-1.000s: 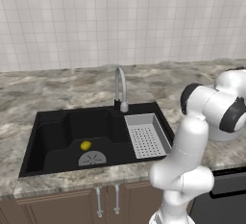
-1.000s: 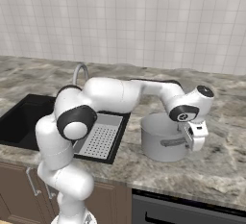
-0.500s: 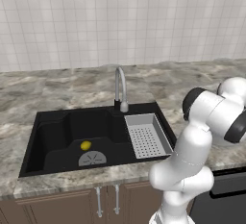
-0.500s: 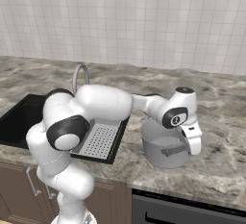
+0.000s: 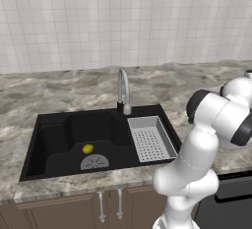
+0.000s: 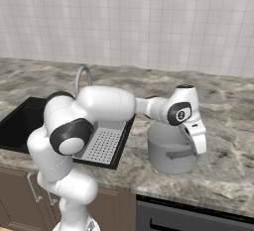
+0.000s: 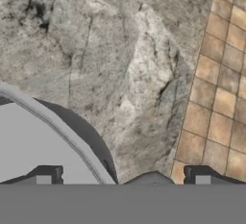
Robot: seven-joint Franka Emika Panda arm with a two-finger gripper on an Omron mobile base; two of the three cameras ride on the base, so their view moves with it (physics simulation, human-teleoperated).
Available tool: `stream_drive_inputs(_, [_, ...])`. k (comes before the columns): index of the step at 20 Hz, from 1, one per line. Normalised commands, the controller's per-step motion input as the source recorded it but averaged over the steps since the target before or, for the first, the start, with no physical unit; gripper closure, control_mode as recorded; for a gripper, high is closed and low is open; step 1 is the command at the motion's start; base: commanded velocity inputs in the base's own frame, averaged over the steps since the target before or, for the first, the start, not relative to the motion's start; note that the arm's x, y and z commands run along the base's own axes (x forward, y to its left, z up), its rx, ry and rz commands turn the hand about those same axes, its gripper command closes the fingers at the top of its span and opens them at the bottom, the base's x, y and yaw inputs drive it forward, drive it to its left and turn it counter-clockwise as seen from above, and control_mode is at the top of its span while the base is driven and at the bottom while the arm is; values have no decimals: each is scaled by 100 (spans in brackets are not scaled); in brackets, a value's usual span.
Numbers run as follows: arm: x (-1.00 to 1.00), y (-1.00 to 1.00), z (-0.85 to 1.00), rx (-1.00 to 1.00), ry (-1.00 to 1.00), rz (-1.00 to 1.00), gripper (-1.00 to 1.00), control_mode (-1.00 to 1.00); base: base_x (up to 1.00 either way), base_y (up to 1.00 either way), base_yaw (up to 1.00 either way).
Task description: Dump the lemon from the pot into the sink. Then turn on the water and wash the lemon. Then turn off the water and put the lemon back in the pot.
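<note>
The lemon (image 5: 88,148) lies in the sink (image 5: 54,139), at the lower left of the left base view, just above the round grey drain (image 5: 95,162) and well apart from the pot (image 6: 171,150). The pot stands on the marble counter (image 6: 228,126) at the centre-right of the right base view, to the right of the perforated tray (image 6: 106,143). The gripper (image 6: 199,144) hangs at the pot's right rim, so the lemon lies far off towards the left of both base views, across the tray and past the tap (image 5: 122,91). The lemon's long axis runs roughly left to right in the left base view, though it is too small to be sure.

In the hand view the pot's curved rim (image 7: 62,131) crosses the lower left, with one fingertip (image 7: 43,177) over the pot's inside and the other (image 7: 202,177) outside, over the counter's edge and the floor tiles (image 7: 221,79). The fingers stand apart and straddle the wall; whether they touch it cannot be told.

Against the earlier frames, the wrist has shifted left towards the pot and the forearm has swung closer over it. The lemon and tap have not moved, but the pot has shifted slightly towards the counter's front edge. Judged from this, the dump is done, and the next reach must go left towards the tap.
</note>
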Motion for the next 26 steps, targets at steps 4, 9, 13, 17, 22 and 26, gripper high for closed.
stream_drive_inputs(4, [-5, 14, 17, 13, 1, 0, -100, -100, 0, 0, 0])
stream_drive_inputs(9, [0, 26, 0, 23, 1, 2, -100, -100, 0, 0, 0])
stream_drive_inputs(13, [-19, 71, 59, 6, -14, 6, -100, -100, 0, 0, 0])
stream_drive_inputs(17, [-25, 84, 99, -4, -27, 5, -100, -100, 0, 0, 0])
stream_drive_inputs(22, [-11, 97, 55, -9, -18, 11, -100, -100, 0, 0, 0])
stream_drive_inputs(26, [3, 99, 5, 0, -12, 31, -100, -100, 0, 0, 0])
